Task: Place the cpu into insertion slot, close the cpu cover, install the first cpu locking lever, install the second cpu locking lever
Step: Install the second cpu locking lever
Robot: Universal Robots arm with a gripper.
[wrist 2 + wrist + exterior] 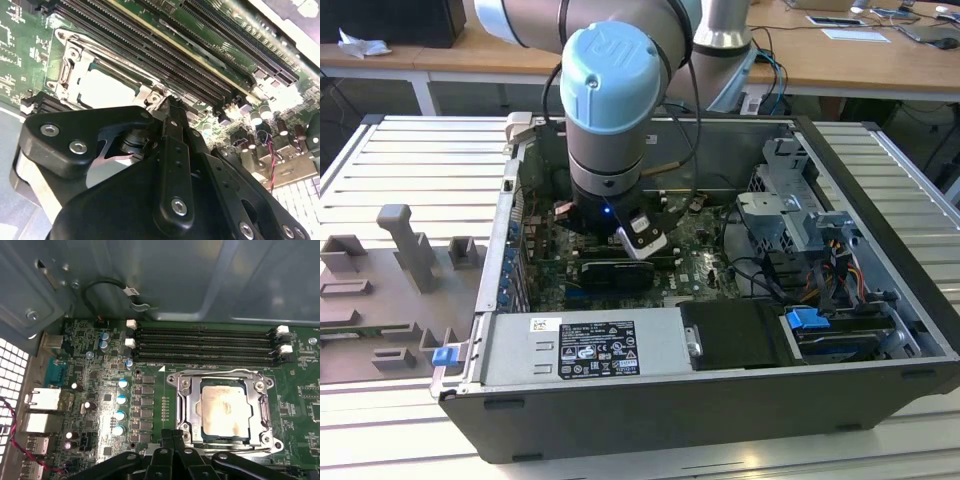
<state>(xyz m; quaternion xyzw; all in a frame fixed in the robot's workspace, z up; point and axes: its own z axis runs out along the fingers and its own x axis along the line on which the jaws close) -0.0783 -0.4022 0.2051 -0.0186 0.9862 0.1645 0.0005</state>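
Cpu (223, 407) seated flat in slot (222, 436), pale face up, showing through the cut-out of the cover (189, 410). Cover lies down over it, so placing and closing read as done. Board sits in the open case (880, 200) on the worktop (400, 150); arm (610, 100) reaches straight down into it.

Hand (172, 436) is narrow, fingers pressed together with nothing between them. In the second wrist view its tip (169, 102) is just beside one corner of the cover (75, 70), close to the board. Cannot tell whether the tip touches metal.

One wire lever (215, 371) runs along the cover's edge on the side of the memory slots (205, 342). It looks laid down; whether it is hooked under its catch I cannot tell. The rail on the hand's side is hidden by the fingers.

Judgement: step in hand is a locking lever, worked with the closed tip as a pusher.

Notes for doing it well:
- Bear on the lever wire only, not on the cover frame or the cpu (102, 90).
- Push down first, then sideways under the catch; a slanted push could slip off the thin wire onto the board parts nearby.
- Keep the fingers together so the wire cannot wedge between them.
- Go slowly near the end of travel, where spring load should be highest.
- Confirm the cover sits flat all round; a tilted corner would mean the lever is not home.
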